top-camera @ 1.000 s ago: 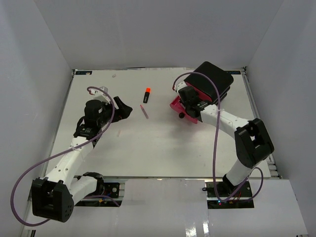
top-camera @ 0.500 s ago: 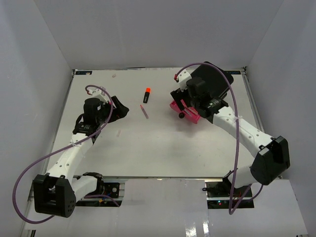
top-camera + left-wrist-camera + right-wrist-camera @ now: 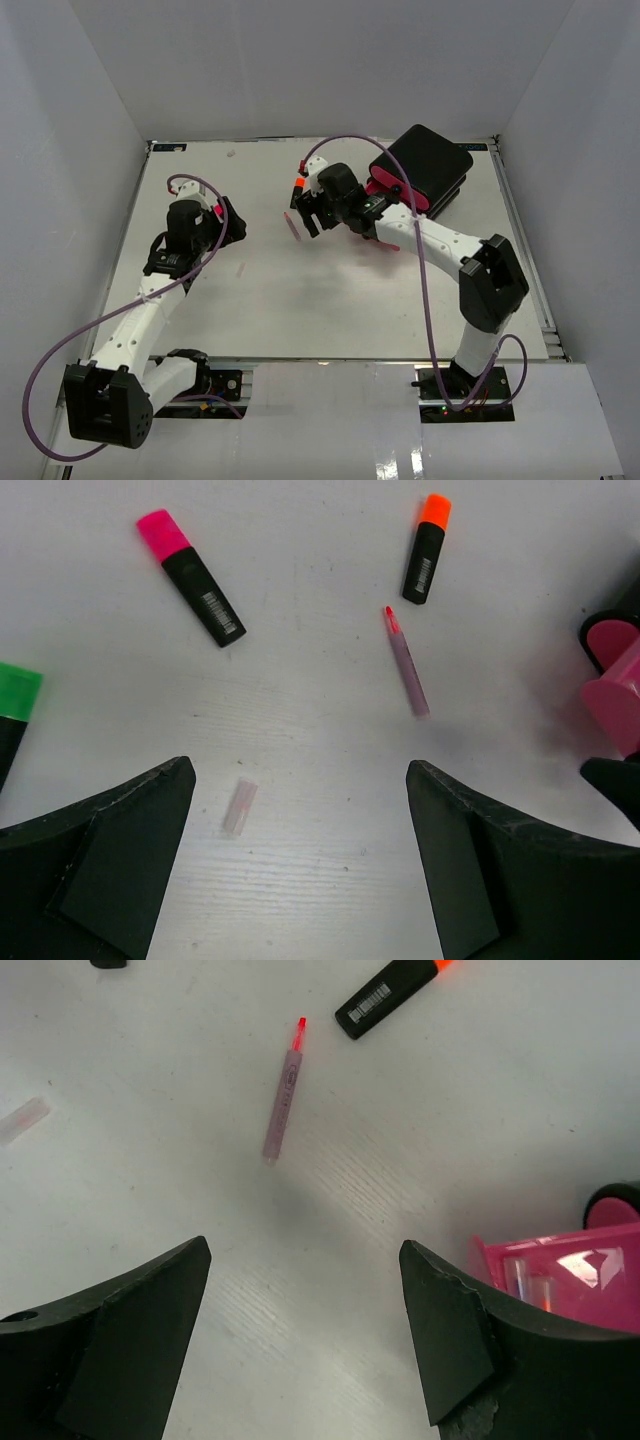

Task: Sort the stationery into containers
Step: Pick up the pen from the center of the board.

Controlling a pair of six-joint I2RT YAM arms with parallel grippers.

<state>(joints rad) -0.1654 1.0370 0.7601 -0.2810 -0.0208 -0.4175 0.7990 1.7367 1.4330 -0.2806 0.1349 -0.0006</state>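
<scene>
On the white tabletop (image 3: 330,300), loose stationery is seen lying below two wide-open, empty grippers.

A thin mauve pen with a red tip (image 3: 283,1090) is found lying flat near the table's middle, and a stubby black highlighter with an orange cap (image 3: 426,550) is placed just beyond it. A pink-capped black highlighter (image 3: 190,577), a green-capped highlighter (image 3: 12,705) and a small pale translucent cap (image 3: 239,806) are spread nearer the left arm. A pulled-out pink drawer (image 3: 565,1270) is seen to the pen's right, in front of the black rounded box (image 3: 425,165). The right gripper (image 3: 304,1245) is poised over the pen, its jaws spread wide and nothing gripped. The left gripper (image 3: 298,765) is likewise fully parted and empty, above the pale cap.
</scene>
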